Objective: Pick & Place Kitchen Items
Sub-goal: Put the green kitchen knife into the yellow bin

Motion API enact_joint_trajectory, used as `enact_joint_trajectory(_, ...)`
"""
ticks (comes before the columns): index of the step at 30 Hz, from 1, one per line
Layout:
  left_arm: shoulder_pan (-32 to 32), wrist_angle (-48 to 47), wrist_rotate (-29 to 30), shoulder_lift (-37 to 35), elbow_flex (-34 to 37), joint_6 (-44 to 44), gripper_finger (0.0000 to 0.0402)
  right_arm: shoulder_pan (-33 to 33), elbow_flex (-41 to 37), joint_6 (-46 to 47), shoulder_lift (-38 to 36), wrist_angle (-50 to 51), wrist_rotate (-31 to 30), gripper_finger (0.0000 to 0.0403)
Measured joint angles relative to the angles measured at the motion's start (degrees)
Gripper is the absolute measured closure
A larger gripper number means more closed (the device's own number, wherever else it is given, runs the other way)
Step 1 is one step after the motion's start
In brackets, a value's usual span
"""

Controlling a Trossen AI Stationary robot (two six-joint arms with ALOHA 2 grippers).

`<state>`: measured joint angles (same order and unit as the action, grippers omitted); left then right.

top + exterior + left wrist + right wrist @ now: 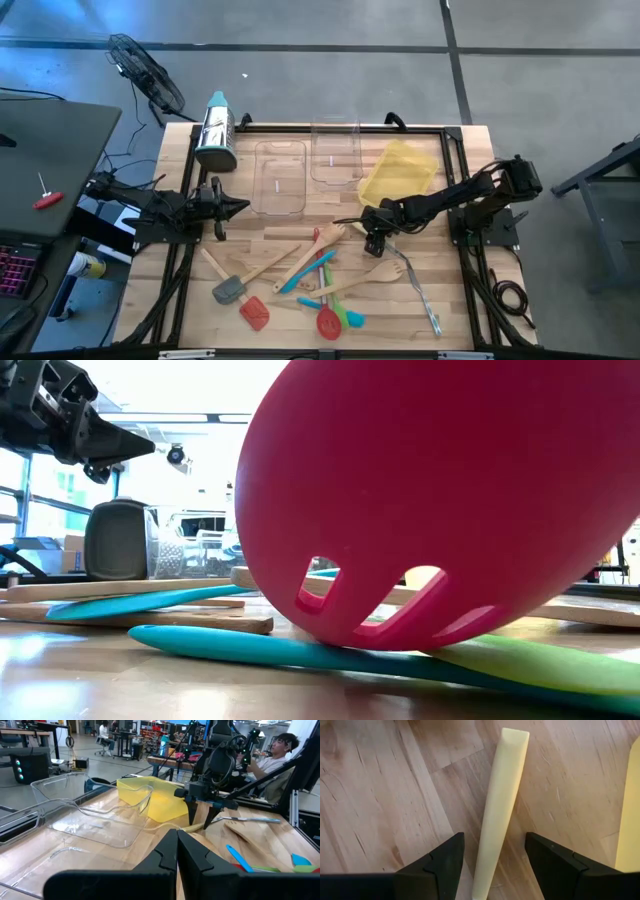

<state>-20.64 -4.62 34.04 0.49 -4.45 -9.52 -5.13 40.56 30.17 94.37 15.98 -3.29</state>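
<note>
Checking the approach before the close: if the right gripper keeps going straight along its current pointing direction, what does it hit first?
The right gripper points down at the table, fingers open. Between them lies a pale wooden handle, so that comes first, then the table beneath it. The remaining gap is unclear.

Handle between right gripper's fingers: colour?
Pale cream handle, between the open right gripper; right wrist view.
</note>
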Motion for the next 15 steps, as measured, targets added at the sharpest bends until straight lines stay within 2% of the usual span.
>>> enact_joint_trajectory(5,0.0,0.0,0.0,0.0,0.0,0.0,0.0402,0.0,0.0,-0.2,0.0,0.2,-0.3,0.0197)
enact_joint_trajectory(15,0.0,-0.2,-0.4,0.0,0.0,-0.4,0.0402,0.1,0.0,-1.9,0.0,1.2,-1.0,0.0261)
